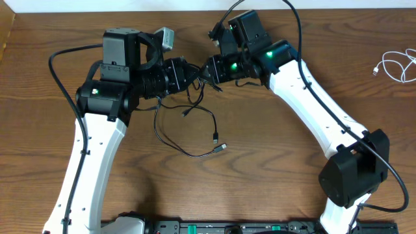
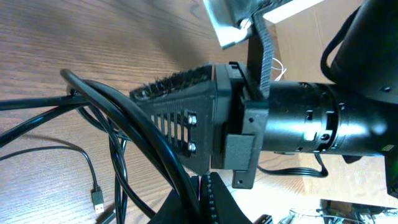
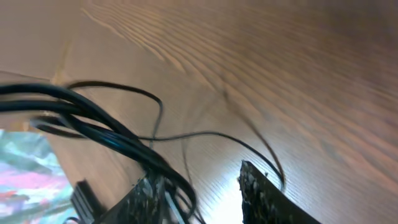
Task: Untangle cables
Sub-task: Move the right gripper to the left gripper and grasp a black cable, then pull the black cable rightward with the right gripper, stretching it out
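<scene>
1. Nearest the arm bases, the thin black flexible cables [image 1: 215,127] are trailing in loose loops over the brown wood-grain table [image 1: 273,169]. One small plug end [image 1: 221,148] is lying flat on the wood, and a second plug is lying just above it.
2. Further up, the loops are rising into one bunch that is hanging between the two grippers, above the table.
3. The left black two-finger gripper [image 1: 194,73] is pointing right. Its jaws are closed, and the black cables are running into them at the bottom of the left wrist view.
4. The right black two-finger gripper [image 1: 207,70] is facing it, tip to tip. In the right wrist view its textured fingers [image 3: 264,193] are standing apart with a clear gap. The bunch is passing through that gap, lying against one finger and clear of the other.
5. At the far right edge, a thin white cable [image 1: 398,65] is lying coiled on the table, well apart from the black ones and from both grippers.
</scene>
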